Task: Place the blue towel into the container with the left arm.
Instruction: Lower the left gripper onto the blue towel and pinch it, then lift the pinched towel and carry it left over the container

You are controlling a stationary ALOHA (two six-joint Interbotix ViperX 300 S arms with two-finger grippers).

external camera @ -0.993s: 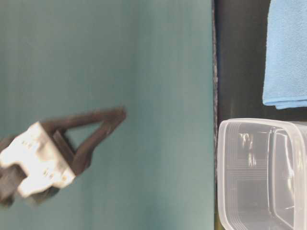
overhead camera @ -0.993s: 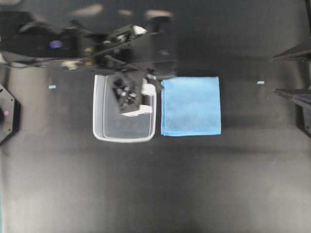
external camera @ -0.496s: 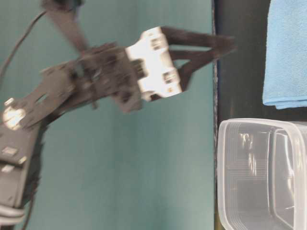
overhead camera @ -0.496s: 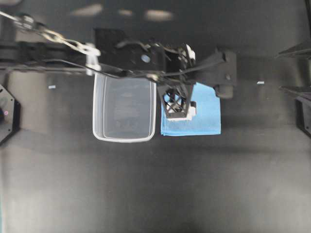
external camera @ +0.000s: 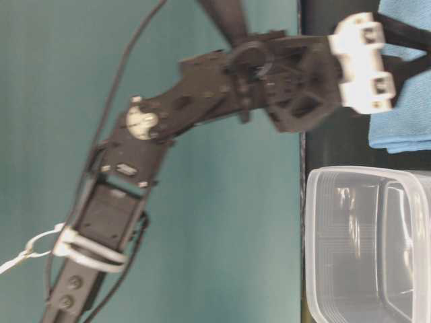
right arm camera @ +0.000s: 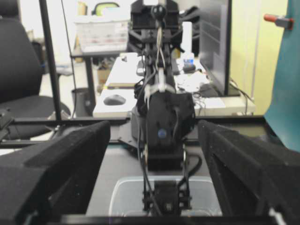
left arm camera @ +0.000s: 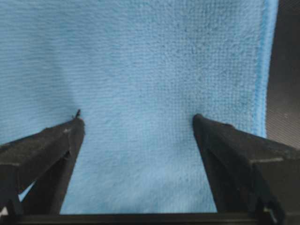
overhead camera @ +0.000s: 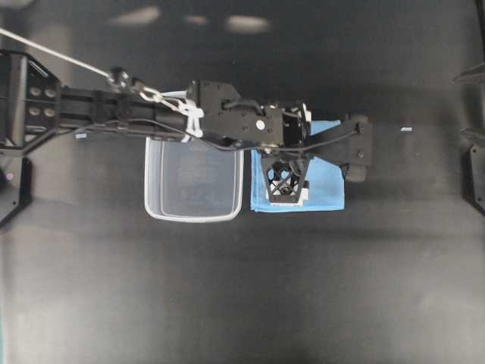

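The blue towel (overhead camera: 327,182) lies flat on the black table, just right of the container (overhead camera: 194,182), a clear empty tub. My left arm (overhead camera: 227,121) reaches across the tub's far rim. Its left gripper (overhead camera: 286,186) points down over the towel's left half. In the left wrist view the towel (left arm camera: 140,56) fills the frame, and the left gripper (left arm camera: 137,119) is open with both fingertips close above the cloth. The right gripper (right arm camera: 153,124) is open and empty at the right edge of the table (overhead camera: 471,106). The towel (external camera: 404,128) and the tub (external camera: 370,242) also show in the table-level view.
Two small pale marks lie on the table, one left of the tub (overhead camera: 81,136) and one right of the towel (overhead camera: 406,129). A black fixture (overhead camera: 11,182) sits at the left edge. A teal backdrop (external camera: 202,202) stands behind the table.
My left arm has swung from above the tub to the right, over the towel, and come down toward it. The jaws have opened wide. The towel and the tub have not moved; the right arm has shifted a little.
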